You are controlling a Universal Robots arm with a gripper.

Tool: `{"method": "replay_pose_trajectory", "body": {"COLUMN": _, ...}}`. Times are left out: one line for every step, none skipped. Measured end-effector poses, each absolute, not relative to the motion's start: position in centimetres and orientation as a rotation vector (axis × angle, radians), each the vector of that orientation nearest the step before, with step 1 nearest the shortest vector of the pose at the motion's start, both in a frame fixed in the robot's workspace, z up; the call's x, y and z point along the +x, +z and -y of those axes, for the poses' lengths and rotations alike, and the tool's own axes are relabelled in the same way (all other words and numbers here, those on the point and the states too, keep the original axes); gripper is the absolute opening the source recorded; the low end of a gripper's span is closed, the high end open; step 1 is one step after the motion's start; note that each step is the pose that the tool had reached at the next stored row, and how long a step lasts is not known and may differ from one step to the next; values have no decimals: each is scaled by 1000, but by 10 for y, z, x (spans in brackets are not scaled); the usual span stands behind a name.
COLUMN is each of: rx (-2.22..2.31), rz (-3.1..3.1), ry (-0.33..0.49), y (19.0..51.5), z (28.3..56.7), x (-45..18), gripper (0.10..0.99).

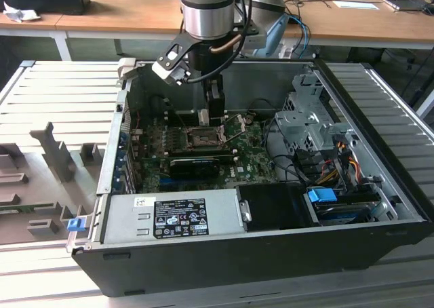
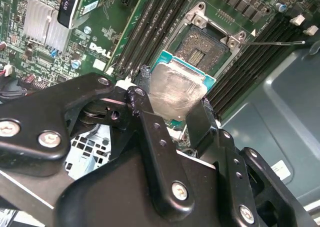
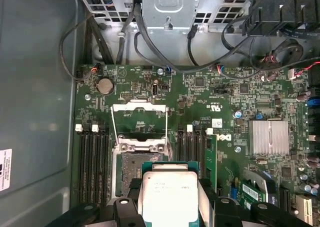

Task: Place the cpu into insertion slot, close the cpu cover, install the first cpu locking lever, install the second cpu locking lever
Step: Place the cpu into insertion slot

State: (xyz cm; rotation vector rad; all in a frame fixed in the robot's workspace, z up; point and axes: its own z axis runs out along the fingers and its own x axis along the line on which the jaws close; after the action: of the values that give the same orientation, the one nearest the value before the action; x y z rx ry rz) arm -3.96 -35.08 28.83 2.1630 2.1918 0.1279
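Hovering close over the open insertion slot (image 3: 134, 168) with jaws clamped on opposite edges of the cpu (image 3: 167, 199), probably light, stiff, fragile, strictly edge-grip.

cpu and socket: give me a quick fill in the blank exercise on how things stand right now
1. The gripper is ____ on the cpu, with a finger on either side of it.
2. The insertion slot has no chip in it, so its dark centre is ____.
3. The cpu cover is swung up off the slot, so it is ____.

Missing words: shut; empty; open
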Motion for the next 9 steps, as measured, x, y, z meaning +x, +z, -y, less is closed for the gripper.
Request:
{"method": "replay_pose_trajectory", "body": {"rx": 2163, "rz": -2192, "ry": 128, "y": 288, "z": 351, "x": -40, "gripper": 529}}
{"method": "replay_pose_trajectory", "body": {"rx": 2163, "rz": -2192, "ry": 129, "y": 287, "z": 351, "x": -40, "gripper": 529}}
{"method": "replay_pose_trajectory", "body": {"rx": 2163, "rz": -2192, "ry": 129, "y": 287, "z": 351, "x": -40, "gripper": 529}}
{"method": "replay_pose_trajectory", "body": {"rx": 2163, "rz": -2192, "ry": 129, "y": 287, "z": 351, "x": -40, "gripper": 529}}
{"method": "replay_pose_trajectory", "body": {"rx": 2163, "rz": -2192, "ry": 129, "y": 285, "z": 351, "x": -40, "gripper": 529}}
{"method": "replay_pose_trajectory", "body": {"rx": 2163, "rz": -2192, "ry": 130, "y": 282, "z": 350, "x": -40, "gripper": 529}}
{"method": "replay_pose_trajectory", "body": {"rx": 2163, "rz": -2192, "ry": 130, "y": 280, "z": 349, "x": -40, "gripper": 529}}
{"method": "replay_pose_trajectory", "body": {"rx": 2163, "rz": -2192, "ry": 130, "y": 273, "z": 344, "x": -42, "gripper": 529}}
{"method": "replay_pose_trajectory", "body": {"rx": 2163, "rz": -2192, "ry": 130, "y": 271, "z": 341, "x": -43, "gripper": 529}}
